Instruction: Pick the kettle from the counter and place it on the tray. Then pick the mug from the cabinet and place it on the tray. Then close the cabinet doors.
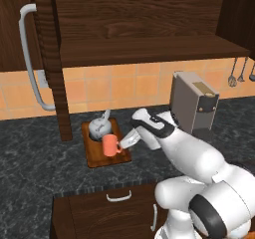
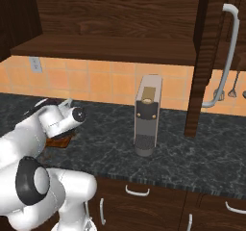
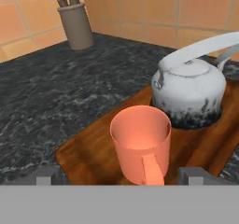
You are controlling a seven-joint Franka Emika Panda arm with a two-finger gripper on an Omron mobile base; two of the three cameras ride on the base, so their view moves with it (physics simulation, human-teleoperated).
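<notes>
The orange mug [image 1: 109, 144] stands upright on the reddish-brown tray [image 1: 107, 159], its handle turned toward my hand. Just behind it on the same tray sits the silver kettle [image 1: 99, 126] with its arched handle. In the hand view the mug [image 3: 140, 139] is close in front, the kettle [image 3: 189, 90] behind it on the tray [image 3: 88, 148]. My gripper [image 1: 123, 141] is right beside the mug, open, its fingertips [image 3: 46, 174] wide apart on either side of the mug's handle. The cabinet stands open: the left door [image 1: 54, 59] and the right door [image 2: 206, 57] are both swung out, with the shelf [image 1: 149, 49] bare.
A boxy grey appliance [image 1: 194, 103] stands on the dark counter [image 1: 40, 153] right of the tray. A utensil crock [image 3: 77, 24] sits by the tiled wall. Utensils [image 1: 239, 72] hang at the far right. Drawers [image 1: 119, 198] run below the counter edge.
</notes>
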